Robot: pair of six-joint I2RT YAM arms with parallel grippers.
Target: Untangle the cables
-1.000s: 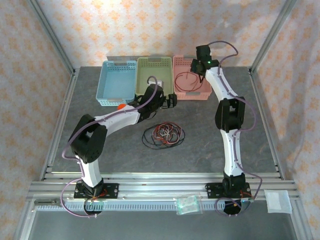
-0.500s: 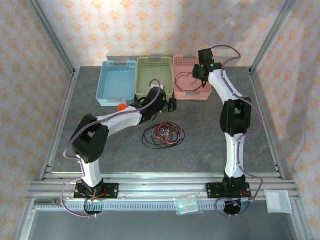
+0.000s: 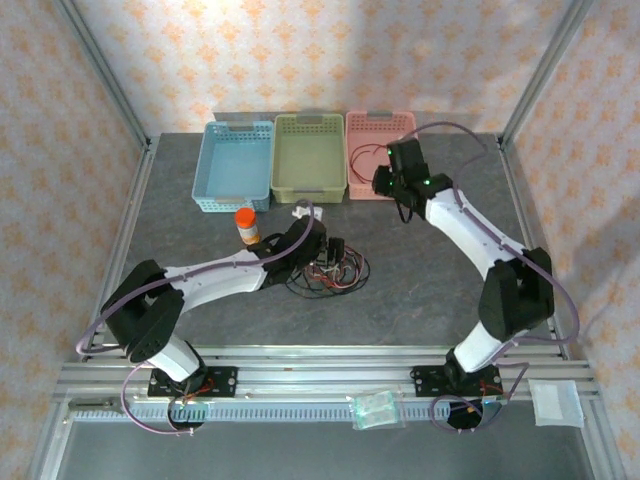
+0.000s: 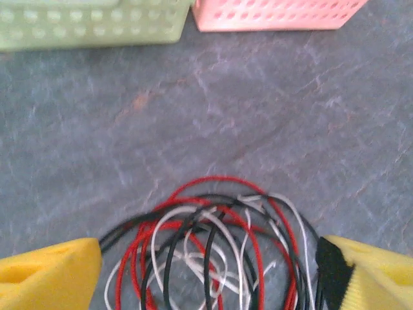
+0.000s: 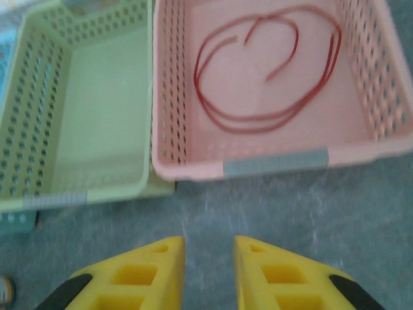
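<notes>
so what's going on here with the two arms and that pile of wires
Two robot arms are sorting out a tangle of cables lying on the table. The left end effector is low over it, fingers wide apart on either side of the red, black and white loops, gripping none of them. The right end effector sits just in front of the pink basket, fingers close together and empty. One red cable already lies coiled in that basket.
</notes>
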